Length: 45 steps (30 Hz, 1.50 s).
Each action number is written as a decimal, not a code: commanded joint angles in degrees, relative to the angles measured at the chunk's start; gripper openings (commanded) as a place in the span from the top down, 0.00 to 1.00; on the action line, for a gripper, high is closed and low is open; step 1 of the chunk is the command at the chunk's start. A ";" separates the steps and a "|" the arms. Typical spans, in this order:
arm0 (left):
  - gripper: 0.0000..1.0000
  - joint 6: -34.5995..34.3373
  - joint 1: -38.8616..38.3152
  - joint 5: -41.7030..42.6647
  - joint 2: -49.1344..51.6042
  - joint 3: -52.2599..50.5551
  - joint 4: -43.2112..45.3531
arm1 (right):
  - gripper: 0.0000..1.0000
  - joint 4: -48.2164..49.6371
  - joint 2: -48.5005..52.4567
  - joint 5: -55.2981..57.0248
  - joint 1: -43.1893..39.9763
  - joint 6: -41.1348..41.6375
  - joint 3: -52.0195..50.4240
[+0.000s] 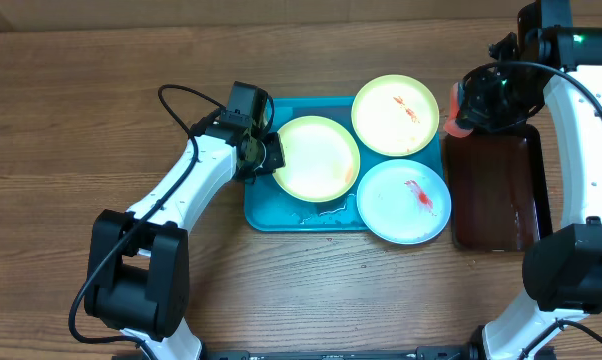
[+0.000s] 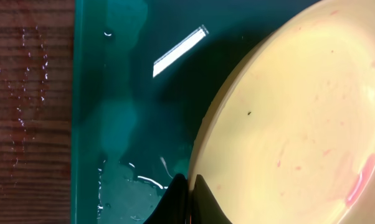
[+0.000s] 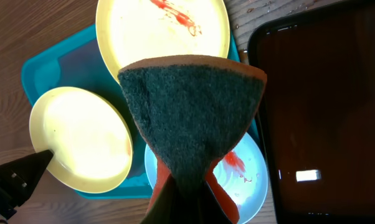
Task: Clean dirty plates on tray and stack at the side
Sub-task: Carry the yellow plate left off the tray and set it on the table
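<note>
The turquoise tray point(image 1: 266, 205) holds two plates, and a third is held above it. The left yellow-green plate point(image 1: 316, 158) shows only faint pink traces. The back yellow-green plate point(image 1: 395, 115) and the white-bluish plate point(image 1: 404, 200) each carry a red sauce smear. My left gripper point(image 1: 269, 153) is shut on the left plate's rim, with one finger on each side in the left wrist view point(image 2: 189, 193), the plate point(image 2: 299, 112) to its right. My right gripper point(image 1: 463, 112) is shut on an orange sponge with a dark green scrub face point(image 3: 194, 106). It hovers above the tray's right edge.
A dark brown-black tray point(image 1: 496, 190) lies right of the turquoise tray, under the right arm; it also shows in the right wrist view point(image 3: 324, 106). Water streaks lie on the turquoise tray floor point(image 2: 113, 124). Bare wooden table point(image 1: 81, 120) surrounds both trays.
</note>
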 commanded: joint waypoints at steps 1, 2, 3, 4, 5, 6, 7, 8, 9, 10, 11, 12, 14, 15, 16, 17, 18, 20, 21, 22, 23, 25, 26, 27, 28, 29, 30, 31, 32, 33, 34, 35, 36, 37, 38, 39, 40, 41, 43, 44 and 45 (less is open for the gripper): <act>0.96 1.31 0.50 1.22 -1.70 1.64 -0.46 | 0.96 0.26 -2.99 -0.50 0.28 -0.46 1.53; 0.96 1.36 1.09 1.11 -2.60 2.36 -1.73 | 0.96 0.24 -2.99 -0.50 0.28 -0.44 1.53; 0.96 1.36 2.03 1.09 -3.67 3.06 -3.23 | 0.96 0.22 -2.99 -0.50 0.28 -0.46 1.53; 0.96 1.36 3.43 1.07 -4.92 3.65 -4.87 | 0.96 0.22 -2.99 -0.50 0.28 -0.44 1.53; 0.96 1.36 5.05 1.03 -6.21 3.91 -6.29 | 0.96 0.22 -2.99 -0.50 0.28 -0.44 1.53; 0.96 1.36 6.80 1.03 -7.43 3.91 -7.43 | 0.96 0.22 -2.99 -0.50 0.28 -0.46 1.53; 0.96 1.55 9.09 0.94 -8.70 3.89 -8.90 | 0.96 0.22 -2.99 -0.50 0.28 -0.44 1.53; 0.96 1.97 11.52 0.76 -9.79 3.87 -10.36 | 0.96 0.24 -2.99 -0.50 0.28 -0.44 1.53; 0.96 2.54 14.12 0.48 -10.67 3.85 -11.87 | 0.96 0.24 -2.99 -0.50 0.28 -0.44 1.53; 0.96 3.19 16.63 0.02 -11.23 3.80 -13.18 | 0.96 0.26 -2.99 -0.50 0.28 -0.46 1.53; 0.96 4.09 19.26 -0.37 -11.56 3.74 -14.32 | 0.96 0.28 -2.99 -0.50 0.28 -0.46 1.53; 0.96 5.16 21.62 -0.52 -11.61 3.67 -15.19 | 0.96 0.31 -2.99 -0.50 0.28 -0.46 1.53; 0.96 6.95 25.90 -0.55 -11.43 2.93 -15.98 | 0.96 0.37 -2.99 -0.50 0.28 -0.44 1.53; 0.96 7.17 27.69 -0.55 -11.43 2.08 -15.82 | 0.96 0.42 -2.99 -0.50 0.28 -0.46 1.53; 0.96 7.15 29.88 -0.50 -11.43 0.39 -14.95 | 0.96 0.48 -2.99 -0.50 0.28 -0.46 1.53; 0.96 7.15 30.56 -0.50 -11.43 -0.24 -14.56 | 0.96 0.50 -2.99 -0.50 0.28 -0.44 1.53; 0.96 7.15 31.82 -0.48 -11.43 -1.97 -13.25 | 0.96 0.52 -2.99 -0.50 0.28 -0.44 1.53; 0.96 7.15 33.11 -0.46 -11.43 -5.33 -10.19 | 0.96 0.52 -2.99 -0.50 0.28 -0.46 1.53; 0.96 7.15 33.35 -0.46 -11.43 -7.39 -8.02 | 0.96 0.55 -2.99 -0.50 0.28 -0.46 1.53; 0.96 7.17 33.35 -0.48 -11.43 -9.31 -5.90 | 0.96 0.55 -2.99 -0.50 0.28 -0.44 1.53; 0.96 7.17 33.33 -0.52 -11.43 -11.15 -3.82 | 0.96 0.57 -2.99 -0.50 0.28 -0.44 1.53; 0.96 7.13 33.29 -0.52 -11.43 -14.67 0.24 | 0.96 0.55 -2.99 -0.50 0.28 -0.44 1.53; 0.96 7.08 33.29 -0.52 -11.43 -16.39 2.32 | 0.96 0.52 -2.99 -0.50 0.28 -0.44 1.53; 0.96 7.06 33.29 -0.57 -11.41 -17.88 4.22 | 0.96 0.50 -2.99 -0.50 0.28 -0.46 1.53; 0.96 6.78 33.31 -1.07 -11.37 -19.61 6.54 | 0.96 0.50 -2.99 -0.50 0.28 -0.46 1.53; 0.96 6.14 33.31 -1.95 -11.37 -20.68 7.91 | 0.96 0.48 -2.99 -0.50 0.28 -0.46 1.53; 0.96 5.18 33.31 -3.32 -11.28 -21.73 9.35 | 0.96 0.48 -2.99 -0.50 0.28 -0.44 1.53; 0.96 4.55 33.29 -4.85 -11.17 -22.71 10.80 | 0.96 0.48 -2.99 -0.50 0.28 -0.44 1.53; 0.96 4.28 33.31 -5.62 -11.15 -23.17 11.50 | 0.96 0.46 -2.99 -0.50 0.28 -0.44 1.53; 0.96 3.93 33.29 -6.86 -11.15 -23.82 12.44 | 0.96 0.46 -2.99 -0.50 0.28 -0.46 1.53; 0.96 3.76 33.31 -7.63 -11.15 -24.24 13.05 | 0.96 0.44 -2.99 -0.50 0.28 -0.46 1.53; 0.96 3.63 33.31 -8.24 -11.15 -24.44 13.44 | 0.96 0.46 -2.99 -0.50 0.28 -0.44 1.53; 0.96 3.65 33.31 -8.50 -11.04 -24.48 13.81 | 0.96 0.46 -2.99 -0.50 0.28 -0.46 1.53; 0.96 3.65 33.31 -8.63 -10.99 -24.48 14.29 | 0.96 0.46 -2.99 -0.50 0.28 -0.46 1.53; 0.96 3.67 33.31 -8.61 -10.84 -24.48 15.15 | 0.96 0.46 -2.99 -0.50 0.28 -0.44 1.53; 0.96 3.65 33.29 -8.57 -10.75 -24.48 15.93 | 0.96 0.48 -2.99 -0.50 0.28 -0.44 1.53; 0.96 3.67 33.24 -8.35 -10.73 -24.48 16.61 | 0.96 0.48 -2.99 -0.50 0.28 -0.46 1.53; 0.95 3.65 33.24 -8.13 -10.73 -24.48 17.18 | 0.96 0.50 -2.99 -0.50 0.28 -0.44 1.53; 0.83 3.65 33.24 -7.67 -10.73 -24.48 17.73 | 0.96 0.48 -2.99 -0.50 0.28 -0.44 1.53; 0.73 3.76 33.24 -7.28 -10.73 -24.46 17.86 | 0.96 0.48 -2.99 -0.50 0.28 -0.44 1.53; 0.67 4.66 33.24 -6.67 -10.73 -24.41 18.01 | 0.96 0.52 -2.99 -0.50 0.28 -0.44 1.53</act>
